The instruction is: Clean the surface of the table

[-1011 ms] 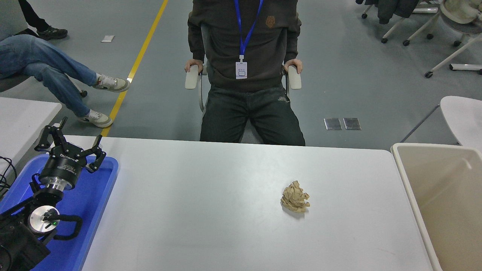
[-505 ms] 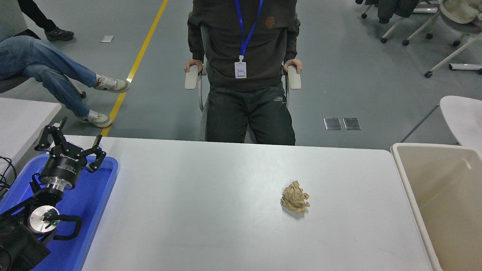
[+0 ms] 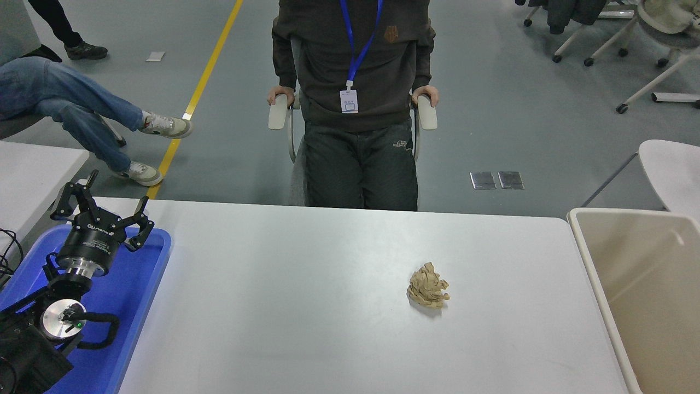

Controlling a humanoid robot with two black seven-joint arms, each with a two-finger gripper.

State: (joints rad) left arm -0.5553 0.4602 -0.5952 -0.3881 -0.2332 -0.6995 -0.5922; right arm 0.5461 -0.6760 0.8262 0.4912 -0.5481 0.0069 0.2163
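Head view: left gripper (image 3: 101, 210) hangs spread over the blue tray (image 3: 139, 295); table surface (image 3: 306, 306) stretches to its right, bearing crumpled paper (image 3: 428, 285) well apart.

You see the table surface (image 3: 306, 306) with one crumpled brown paper ball (image 3: 428, 285) lying right of centre, well apart from the beige bin (image 3: 596, 273) at the right edge. Your left gripper (image 3: 104, 210) hangs with fingers spread over the blue tray (image 3: 136, 295) at the left. A person (image 3: 355, 82) sits at the far side.
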